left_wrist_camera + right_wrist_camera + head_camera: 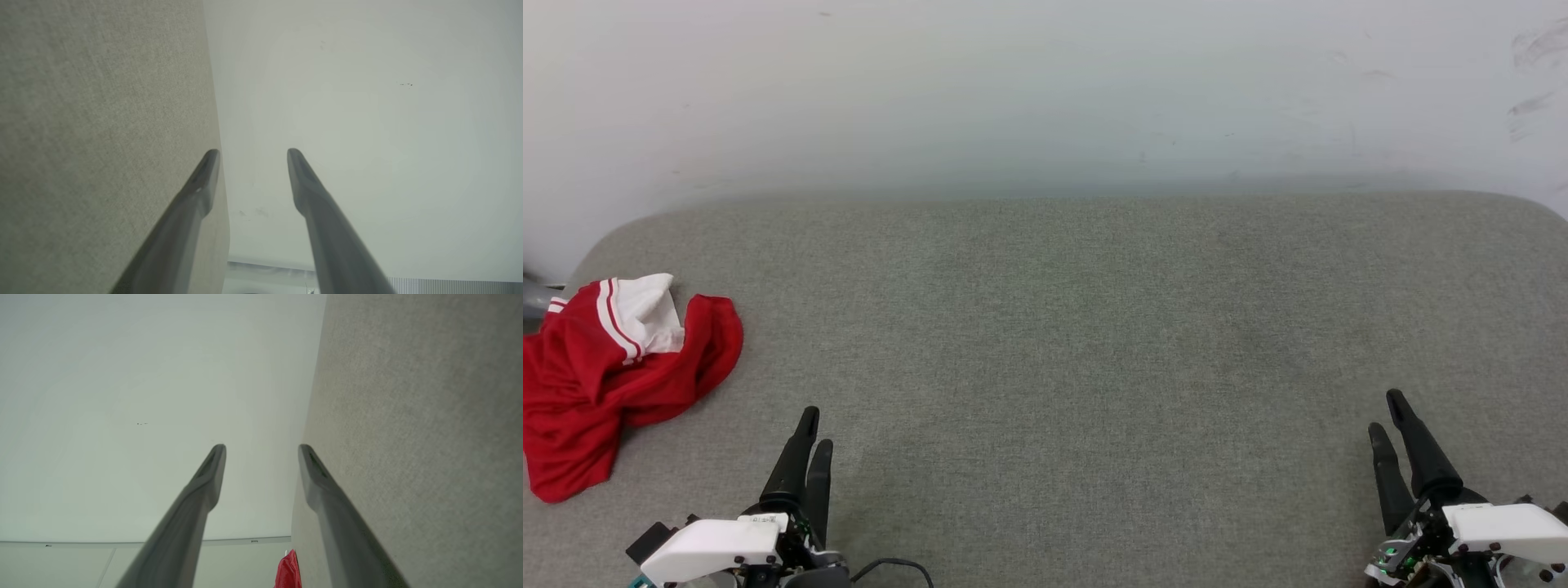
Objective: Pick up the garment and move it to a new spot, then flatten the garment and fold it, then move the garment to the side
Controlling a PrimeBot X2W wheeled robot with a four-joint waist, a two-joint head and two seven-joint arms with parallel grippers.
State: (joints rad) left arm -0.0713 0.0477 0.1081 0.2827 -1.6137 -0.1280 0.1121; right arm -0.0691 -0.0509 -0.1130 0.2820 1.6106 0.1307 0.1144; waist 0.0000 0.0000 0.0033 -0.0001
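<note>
- Pale wall (1045, 82) runs behind the bench's far edge, scuffed towards its right end.
- Grey fabric-covered bench (1078, 343) with rounded far corners, and its middle is bare.
- There's the garment (613, 367), crumpled in a red heap at the bench's left edge. A white sleeve with red-and-white trim is turned up on top, and one fold trails towards the near side.
- A red sliver (288, 571) low in the right wrist view, at the bench's edge, is probably that same garment, though too little shows to be sure.
- Left pincer (817, 429) hangs over the bench's near-left part, close to the garment but not touching it. Its fingers are spread and hold nothing (252, 152).
- Right pincer (1386, 412) is over the bench's near-right corner, fingers likewise parted and empty (262, 447).
</note>
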